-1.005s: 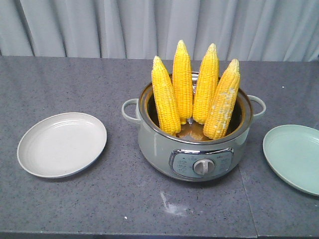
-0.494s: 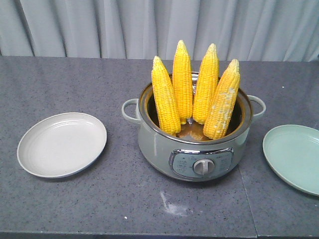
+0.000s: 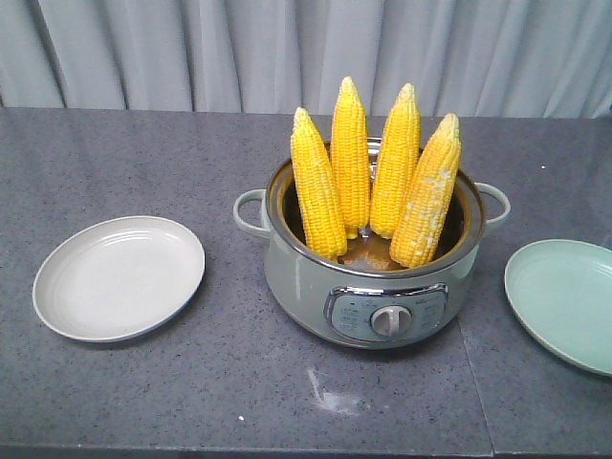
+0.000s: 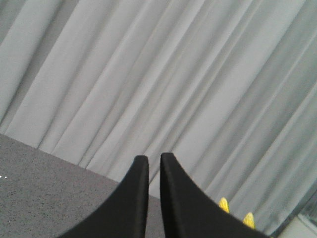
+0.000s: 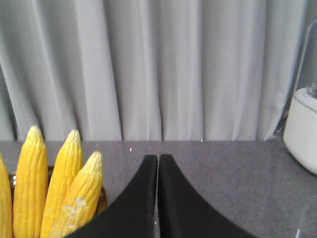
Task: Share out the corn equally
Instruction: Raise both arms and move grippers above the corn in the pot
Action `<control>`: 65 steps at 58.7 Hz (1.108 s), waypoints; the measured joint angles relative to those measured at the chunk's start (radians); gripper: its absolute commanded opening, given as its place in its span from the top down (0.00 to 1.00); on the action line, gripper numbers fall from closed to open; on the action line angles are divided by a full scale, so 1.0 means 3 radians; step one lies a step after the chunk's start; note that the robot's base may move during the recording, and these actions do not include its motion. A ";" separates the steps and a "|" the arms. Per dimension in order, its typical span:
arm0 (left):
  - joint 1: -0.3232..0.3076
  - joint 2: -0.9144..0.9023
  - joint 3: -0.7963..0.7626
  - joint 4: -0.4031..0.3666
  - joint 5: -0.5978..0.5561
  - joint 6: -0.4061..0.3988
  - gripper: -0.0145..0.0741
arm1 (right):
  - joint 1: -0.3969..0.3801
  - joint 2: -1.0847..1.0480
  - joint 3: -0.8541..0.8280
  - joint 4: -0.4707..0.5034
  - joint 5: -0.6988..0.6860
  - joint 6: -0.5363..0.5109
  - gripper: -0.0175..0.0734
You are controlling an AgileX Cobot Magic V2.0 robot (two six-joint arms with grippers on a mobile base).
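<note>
Inside the pot (image 3: 298,279), corn (image 3: 350,158) bases are hidden.

My front camera looked down across the table (image 3: 143,382); both wrist cameras faced the curtain (image 4: 148,74), catching some of the corn (image 3: 350,158).

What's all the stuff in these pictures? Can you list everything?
corn cobs: four, yellow, standing tips-up in the pot
pot: one, grey-green with a dial, mid-table
beige plate: one, empty, left of the pot
green plate: one, empty, right of the pot
table: one, dark grey
curtain: light grey, behind the table
appliance: one, white, far right
left gripper: black, shut, holding nothing
right gripper: black, shut, holding nothing
</note>
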State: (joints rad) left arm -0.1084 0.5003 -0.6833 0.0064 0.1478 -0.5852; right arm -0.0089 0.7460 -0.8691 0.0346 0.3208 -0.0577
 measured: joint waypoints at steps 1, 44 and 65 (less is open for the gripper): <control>-0.0041 0.0082 -0.0032 -0.0003 0.0009 0.0048 0.77 | 0.0000 0.0071 -0.0039 0.0104 0.0044 -0.0144 0.80; -0.1232 0.2635 -0.1831 -0.0021 0.0554 0.1083 0.69 | 0.0000 0.0819 -0.0333 0.2437 0.0439 -0.2486 0.52; -0.1242 0.2826 -0.1964 -0.0071 0.0660 0.1256 0.42 | 0.0000 0.0819 -0.0333 0.2558 0.0247 -0.2554 0.01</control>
State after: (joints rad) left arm -0.4810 1.3481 -1.2726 -0.0151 0.3459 -0.2085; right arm -0.0089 0.9917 -0.9690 0.8019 0.3949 -0.8240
